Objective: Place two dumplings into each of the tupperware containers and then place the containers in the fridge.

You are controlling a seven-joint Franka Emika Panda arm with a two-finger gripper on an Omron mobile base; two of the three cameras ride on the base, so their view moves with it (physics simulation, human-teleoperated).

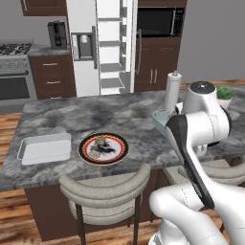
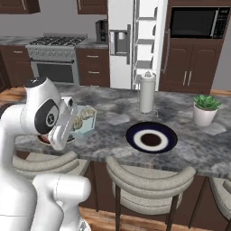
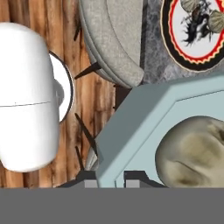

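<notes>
The gripper [image 3: 110, 178] is pinching the blue tupperware container's [image 3: 144, 127] rim at six o'clock; tilting could be spilling its dumplings [image 3: 197, 153] floorward.

bench [image 1: 119, 115]: grey marbled, mottled dark and light
small tub [image 3: 144, 118]: pale blue-teal
dumplings in it [image 3: 197, 151]: beige with grey-green shading
larger tub [image 1: 44, 148]: translucent white
plate with dumplings [image 1: 104, 149]: white centre, red ring, black rim
second plate [image 2: 151, 138]: dark blue, white ring, dark centre
fridge [image 1: 83, 19]: white-grey, white shelves
cabinets [image 1: 155, 62]: dark wood
stools [image 1: 103, 191]: beige-grey
</notes>
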